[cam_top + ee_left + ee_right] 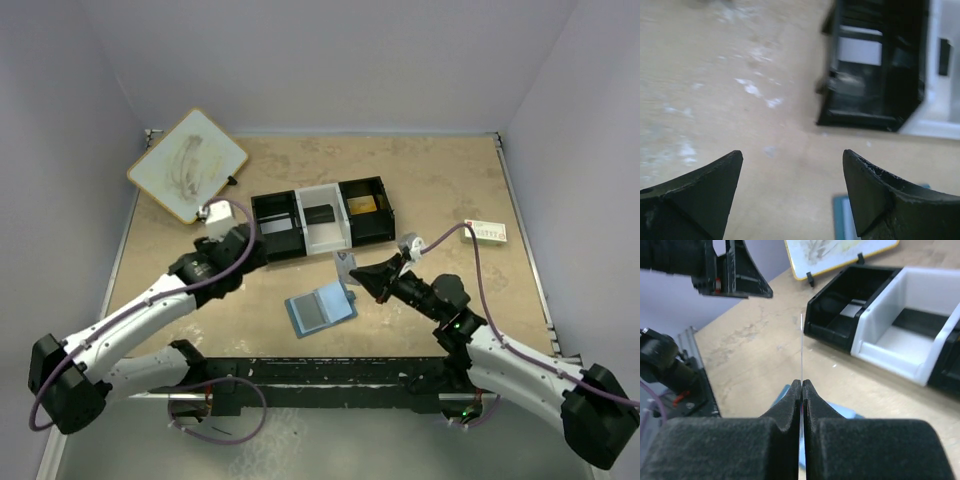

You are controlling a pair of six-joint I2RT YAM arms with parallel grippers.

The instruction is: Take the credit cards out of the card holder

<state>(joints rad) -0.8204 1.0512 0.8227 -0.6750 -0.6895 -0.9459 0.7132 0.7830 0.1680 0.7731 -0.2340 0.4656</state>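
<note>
The task looks partly done. The right pincer [801,384] is clamped tight on 1 thin card [345,264], which stands on edge between its tips, clear above the card holder [320,308]. The card holder lies open and flat on the table just beneath that pincer, with its pale blue pockets facing up. Whether more cards sit in those pockets cannot be told.

The left pincer [792,152] is spread wide with nothing between its tips, and a corner of the card holder shows just below its right tip. Ahead of it and to its right stands the tray [280,249] with 3 compartments. The black one nearest the left pincer holds a pale card [860,50]. The white middle one holds a small dark piece [320,212], and the far black one holds something gold-coloured [362,206].

Judging from this, the held card has yet to be set down, probably in the tray.
</note>
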